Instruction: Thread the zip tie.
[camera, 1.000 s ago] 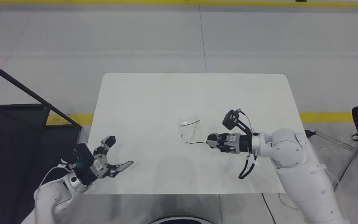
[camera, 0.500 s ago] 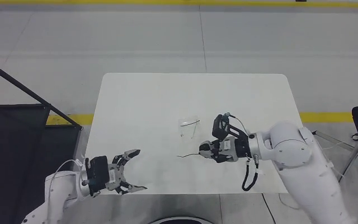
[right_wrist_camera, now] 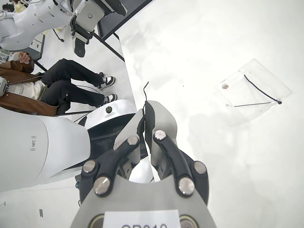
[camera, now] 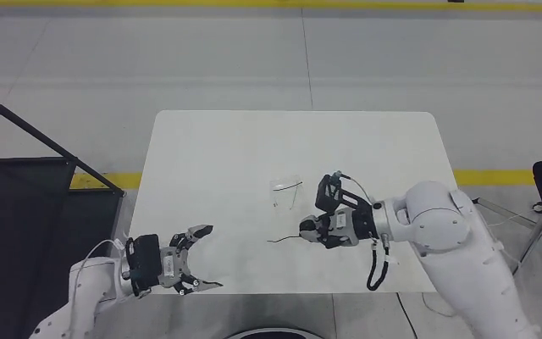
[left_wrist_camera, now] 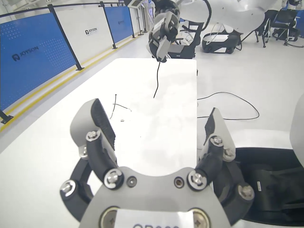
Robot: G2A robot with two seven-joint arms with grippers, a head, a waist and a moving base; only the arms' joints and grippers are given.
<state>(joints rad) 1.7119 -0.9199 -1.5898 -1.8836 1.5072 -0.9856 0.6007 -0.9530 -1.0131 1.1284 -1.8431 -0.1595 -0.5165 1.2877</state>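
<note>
**Item 1. Right tool** [camera: 303, 232] [right_wrist_camera: 144, 106]: over the near-middle of the counter [camera: 220, 152], raised off the surface. Its pads are pressed together, pinching one end of a black zip tie [camera: 284, 238] [right_wrist_camera: 145, 91].

**Item 2. Zip tie:** a thin black strip. Its free length trails from the right tool toward the left arm and hangs clear of the counter. It forms no loop. The end inside the pinch is hidden, so head or tail cannot be told.

**Item 3. Left tool** [camera: 201, 256] [left_wrist_camera: 155, 110]: at the near left corner of the counter, well apart from the tie. Its fingers are spread wide and hold nothing.

**Item 4. Clear sheet** [camera: 286, 193] [right_wrist_camera: 254, 77]: flat at mid-counter, carrying a second zip tie [right_wrist_camera: 256, 104] bent into a V.

**Status (judged):**
- Done: one tie picked up and presented.
- Not started: the threading itself.
- Remaining: the left tool takes the loose end, the strip is curled round, and the tail is fed through the head.
</note>
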